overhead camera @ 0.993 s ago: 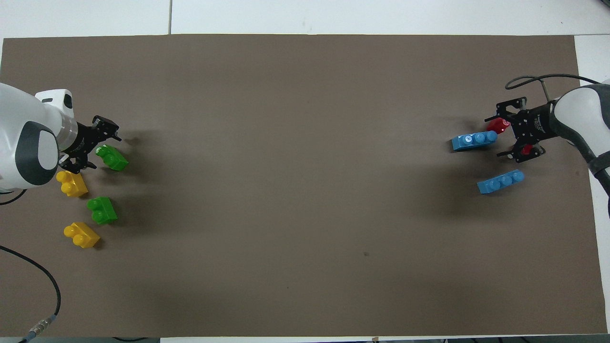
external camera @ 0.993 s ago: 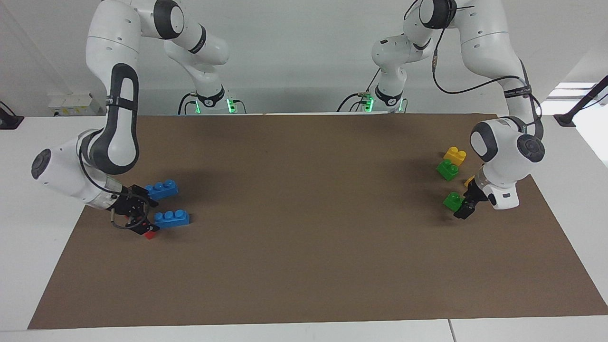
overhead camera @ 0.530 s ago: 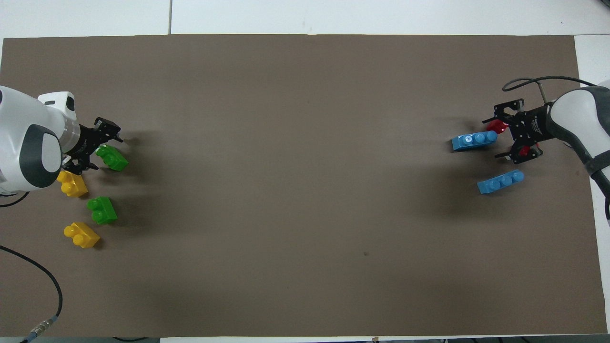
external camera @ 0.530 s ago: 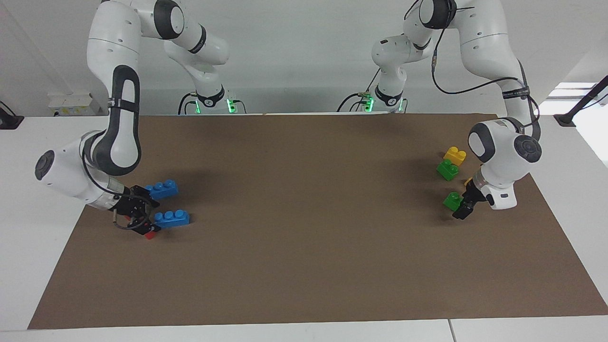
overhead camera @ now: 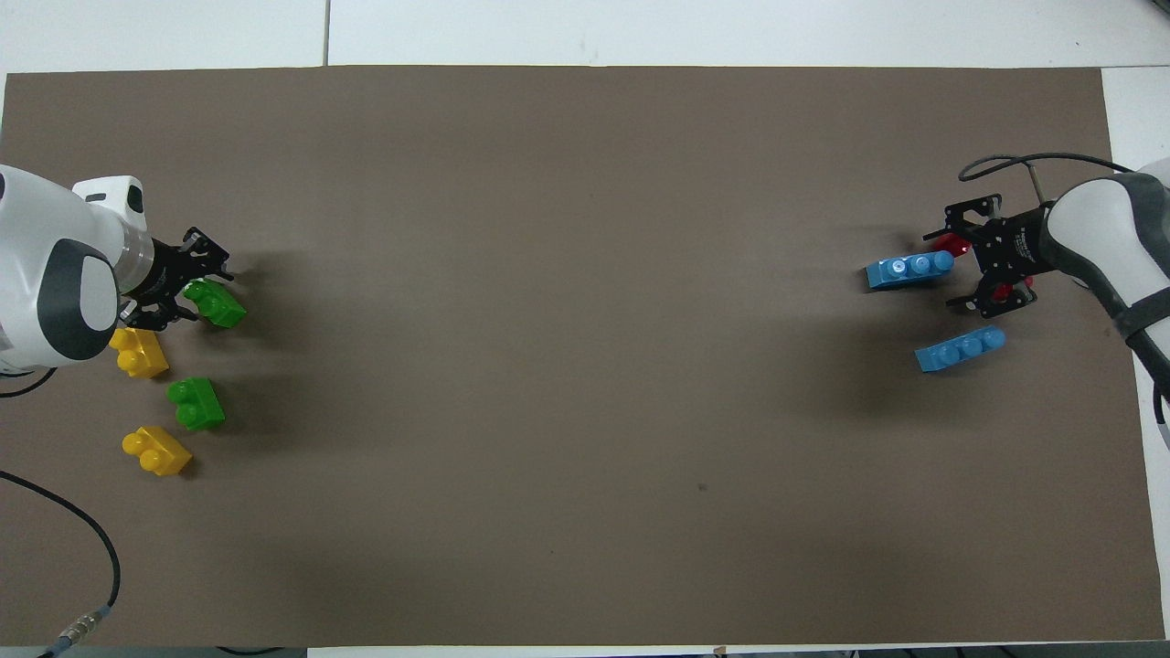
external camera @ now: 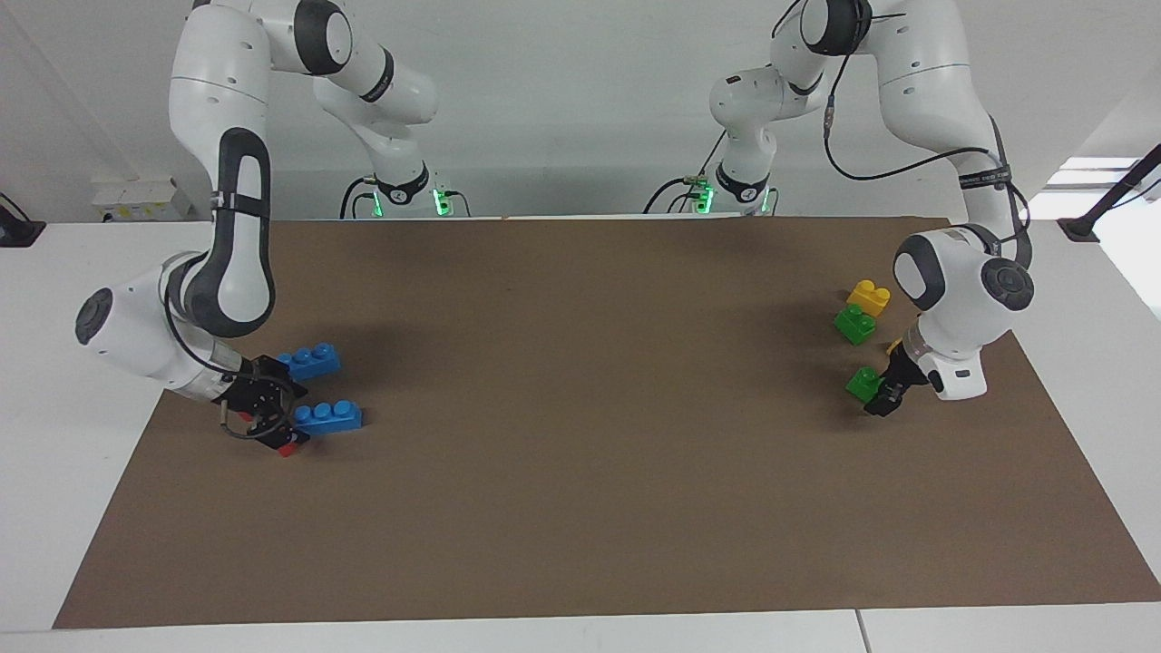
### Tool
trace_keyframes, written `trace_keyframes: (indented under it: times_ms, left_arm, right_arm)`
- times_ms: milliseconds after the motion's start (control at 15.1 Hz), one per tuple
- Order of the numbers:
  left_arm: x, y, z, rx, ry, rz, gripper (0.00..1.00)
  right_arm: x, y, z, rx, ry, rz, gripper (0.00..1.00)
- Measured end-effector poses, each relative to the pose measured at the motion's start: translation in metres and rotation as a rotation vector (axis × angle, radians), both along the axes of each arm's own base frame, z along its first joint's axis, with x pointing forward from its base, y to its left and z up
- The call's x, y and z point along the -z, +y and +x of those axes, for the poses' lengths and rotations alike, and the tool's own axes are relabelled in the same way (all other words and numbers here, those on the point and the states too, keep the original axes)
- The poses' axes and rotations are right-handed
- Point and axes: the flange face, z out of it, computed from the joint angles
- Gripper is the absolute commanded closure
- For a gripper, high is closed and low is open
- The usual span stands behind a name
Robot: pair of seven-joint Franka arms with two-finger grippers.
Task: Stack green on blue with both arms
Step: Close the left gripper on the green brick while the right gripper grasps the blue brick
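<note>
The green brick [external camera: 863, 383] [overhead camera: 213, 302] lies on the brown mat [external camera: 580, 508] [overhead camera: 585, 512] at the left arm's end, farther from the robots than the second green brick [external camera: 853, 323] [overhead camera: 195, 403]. The left gripper [external camera: 884, 396] [overhead camera: 174, 291] is low at its end, fingers spread to either side of it — whether they touch it I cannot tell. Yellow bricks [overhead camera: 138, 352] lie beside these. At the right arm's end, the blue brick [external camera: 327, 417] [overhead camera: 909, 270] lies farther from the robots than the other blue brick [external camera: 309, 361] [overhead camera: 960, 347]; the right gripper [external camera: 272, 422] [overhead camera: 973, 265] is low at its end, fingers spread wide — red bricks [overhead camera: 953, 243] lie under it.
</note>
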Motion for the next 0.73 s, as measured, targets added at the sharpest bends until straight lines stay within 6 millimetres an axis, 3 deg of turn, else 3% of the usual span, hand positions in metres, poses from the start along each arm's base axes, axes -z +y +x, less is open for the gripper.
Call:
trace_keyframes:
  times_ms: [132,265,397,530,662,728]
  left_arm:
    - [0.0000,0.0000,0.0000,0.000,0.000,0.000,0.50]
    - [-0.0001,0.0008,0.0000,-0.001,0.000,0.000,0.65]
    - [-0.0002,0.0017,0.0000,-0.003,-0.001,0.001,0.81]
    - [-0.0004,0.0018,0.0002,-0.003,-0.003,0.001,0.99]
    - [-0.0009,0.0019,0.0006,-0.003,-0.006,0.001,1.00]
    - [-0.0011,0.0019,0.0009,-0.003,-0.007,0.001,1.00]
  right_arm:
    - [0.0005,0.0011,-0.0001,-0.006,-0.001,0.000,0.19]
    - [0.0006,0.0019,0.0000,-0.016,-0.004,0.001,0.28]
    - [0.0006,0.0024,0.0001,-0.030,-0.010,0.002,0.46]
    - [0.0007,0.0028,0.0002,-0.043,-0.014,0.002,0.71]
    - [0.0006,0.0029,0.0002,-0.050,-0.017,0.003,0.89]
    - [0.0005,0.0030,0.0002,-0.063,-0.022,0.003,0.93]
